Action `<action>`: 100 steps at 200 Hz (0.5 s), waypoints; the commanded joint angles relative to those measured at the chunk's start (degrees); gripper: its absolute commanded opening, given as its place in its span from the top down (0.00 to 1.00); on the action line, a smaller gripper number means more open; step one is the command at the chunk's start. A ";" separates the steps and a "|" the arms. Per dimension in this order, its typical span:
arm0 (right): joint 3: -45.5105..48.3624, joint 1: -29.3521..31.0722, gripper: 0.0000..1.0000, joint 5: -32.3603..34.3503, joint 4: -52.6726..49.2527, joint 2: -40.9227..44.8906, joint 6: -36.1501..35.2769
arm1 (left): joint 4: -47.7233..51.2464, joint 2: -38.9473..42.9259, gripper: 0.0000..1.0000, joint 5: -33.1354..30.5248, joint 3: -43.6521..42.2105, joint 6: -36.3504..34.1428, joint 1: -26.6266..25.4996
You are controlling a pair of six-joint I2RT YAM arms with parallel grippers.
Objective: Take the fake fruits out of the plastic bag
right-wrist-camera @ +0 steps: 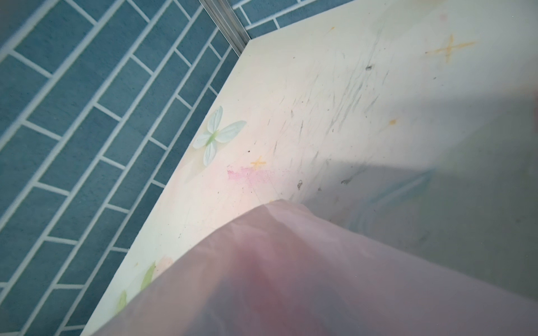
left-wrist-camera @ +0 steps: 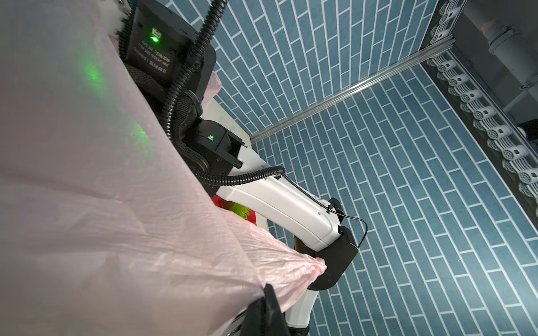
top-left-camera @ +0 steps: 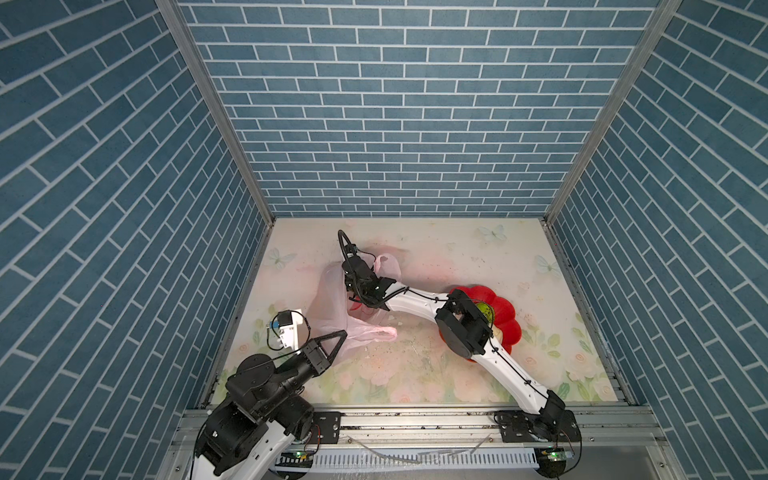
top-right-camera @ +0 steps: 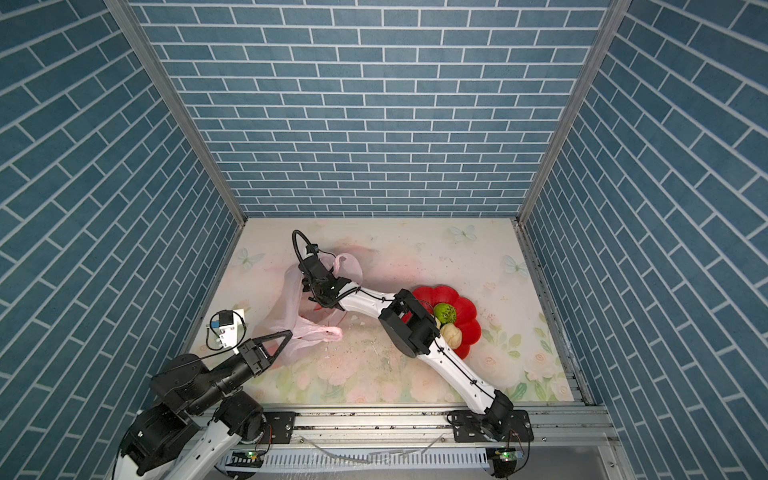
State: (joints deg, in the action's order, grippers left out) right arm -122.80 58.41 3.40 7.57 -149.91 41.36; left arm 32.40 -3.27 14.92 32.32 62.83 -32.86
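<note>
Blue brick walls close in a flowered table. In both top views the plastic bag lies with its long axis running from the left gripper away toward the back wall. That gripper is pinched tight on the bag's near edge. The right gripper dips into the bag's mouth, and I cannot tell how wide it stands. A green fruit and a cream fruit sit on a red plate, well apart from it, beyond its elbow.

From the left wrist, pink film fills the left of the view, and a twisted handle points away from the tips.

From the right wrist, film lies over the table; the fingers are hidden.
</note>
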 commanded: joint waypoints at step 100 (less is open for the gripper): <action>27.08 -2.58 0.80 -3.92 6.21 19.43 -3.83 | 14.19 3.36 1.00 -19.82 2.57 -12.42 0.06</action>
State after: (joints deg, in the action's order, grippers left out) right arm -100.60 55.86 1.02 11.62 -137.03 39.13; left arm 44.93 -0.58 -0.43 34.81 54.70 -32.86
